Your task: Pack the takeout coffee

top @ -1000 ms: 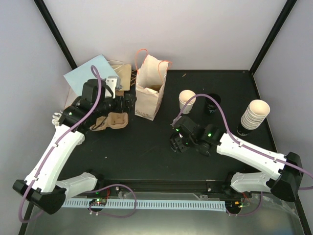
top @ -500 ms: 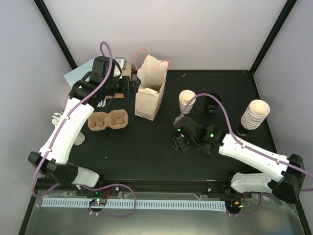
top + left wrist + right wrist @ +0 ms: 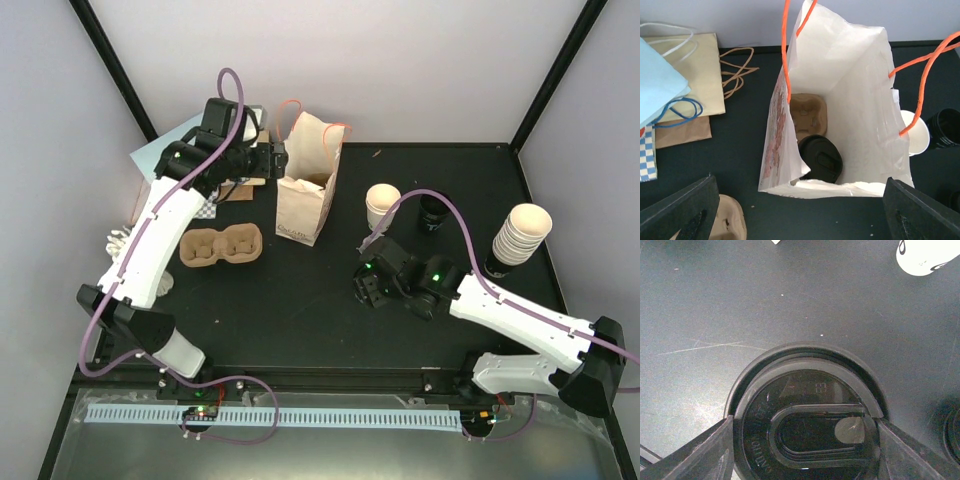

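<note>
- The black worktop carries everything, and packing is about halfway, as I read it.
- The paper bag stands upright and open near the far edge, left of centre.
- A spare pulp tray lies empty towards the left edge, near the bag but not touching it.
- The left hand hovers at the bag's mouth with its fingers spread wide and nothing between them.
- The right hand is low over the middle of the worktop. Its fingers sit partly open against both sides of a black lid, and it looks like a grip.
- A stack of cups waits by the right edge, and 1 open cup stands just right of the bag.
- Inside the bag, an inner tray lies on the bottom, with 1 bagged cup lidded in its near pocket.
- The second cup is under the right hand, lid on.
- Next call: lift it upright, carry it over the bag's rim clear of the orange handles, and lower it into the free pocket.
</note>
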